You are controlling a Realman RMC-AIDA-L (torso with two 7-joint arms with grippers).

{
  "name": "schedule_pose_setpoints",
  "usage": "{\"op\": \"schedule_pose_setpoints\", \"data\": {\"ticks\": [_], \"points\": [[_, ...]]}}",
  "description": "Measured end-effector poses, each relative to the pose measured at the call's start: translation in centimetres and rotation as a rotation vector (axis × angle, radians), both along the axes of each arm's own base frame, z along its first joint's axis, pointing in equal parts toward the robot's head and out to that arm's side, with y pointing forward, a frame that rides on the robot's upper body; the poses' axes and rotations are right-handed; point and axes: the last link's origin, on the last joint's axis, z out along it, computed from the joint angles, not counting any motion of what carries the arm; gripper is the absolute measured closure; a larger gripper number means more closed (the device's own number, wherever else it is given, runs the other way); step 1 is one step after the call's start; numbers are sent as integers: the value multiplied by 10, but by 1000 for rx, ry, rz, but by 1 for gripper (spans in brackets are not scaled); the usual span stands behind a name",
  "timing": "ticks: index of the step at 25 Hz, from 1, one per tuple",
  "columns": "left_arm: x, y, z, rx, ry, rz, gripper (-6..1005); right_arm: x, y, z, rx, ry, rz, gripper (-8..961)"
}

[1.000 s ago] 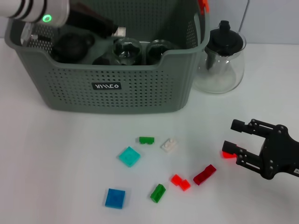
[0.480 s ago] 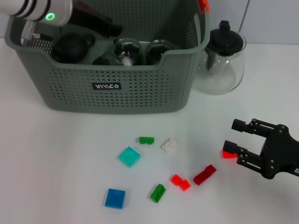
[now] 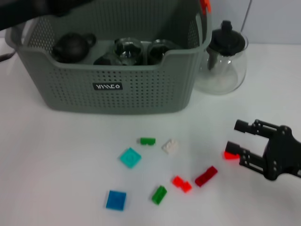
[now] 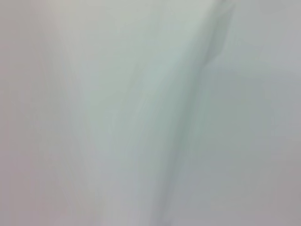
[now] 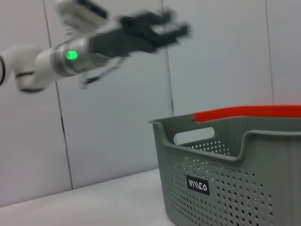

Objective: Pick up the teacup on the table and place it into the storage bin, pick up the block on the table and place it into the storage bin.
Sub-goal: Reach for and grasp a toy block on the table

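Note:
The grey storage bin (image 3: 141, 94) stands at the back of the table and also shows in the right wrist view (image 5: 225, 174). Two glass teacups (image 3: 128, 50) and a black pot (image 3: 73, 44) lie inside it. My left gripper (image 5: 157, 28) is high above the bin, blurred, fingers apart and empty; in the head view only its dark arm (image 3: 42, 7) shows. My right gripper (image 3: 233, 135) is open low over the table at the right. A bright red block (image 3: 230, 155) lies on the table below its nearer fingertip.
A glass teapot (image 3: 225, 59) with a black lid stands right of the bin. Loose blocks lie in front: green (image 3: 147, 141), white (image 3: 170, 146), cyan (image 3: 130, 157), blue (image 3: 115, 200), green (image 3: 159, 194), red (image 3: 181, 183), dark red (image 3: 206, 176). The left wrist view shows only a pale blur.
My left arm has risen up out of the bin and away to the upper left. A small whitish piece at its tip earlier is gone. The right gripper has not moved.

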Motion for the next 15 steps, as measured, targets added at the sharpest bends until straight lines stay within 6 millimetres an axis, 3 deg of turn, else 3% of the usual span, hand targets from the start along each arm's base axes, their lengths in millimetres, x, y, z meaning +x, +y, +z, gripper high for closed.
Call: {"op": "schedule_pose_setpoints", "data": {"ticks": [2,4,10,15], "points": [[-13,-29,5,17,-51,-112,430,-1,0,0,0,1,2,360],[-29,-50,-3,27,-16,-151,429,-1,1,-1,-1,2,4,360],[-92,-106,-62,13,256,-119,428,-1,0,-2,-8,7,-1,359],[-118,-137,-104,-41,307,-150,426,-1,1,-1,-12,14,-10,358]]}}
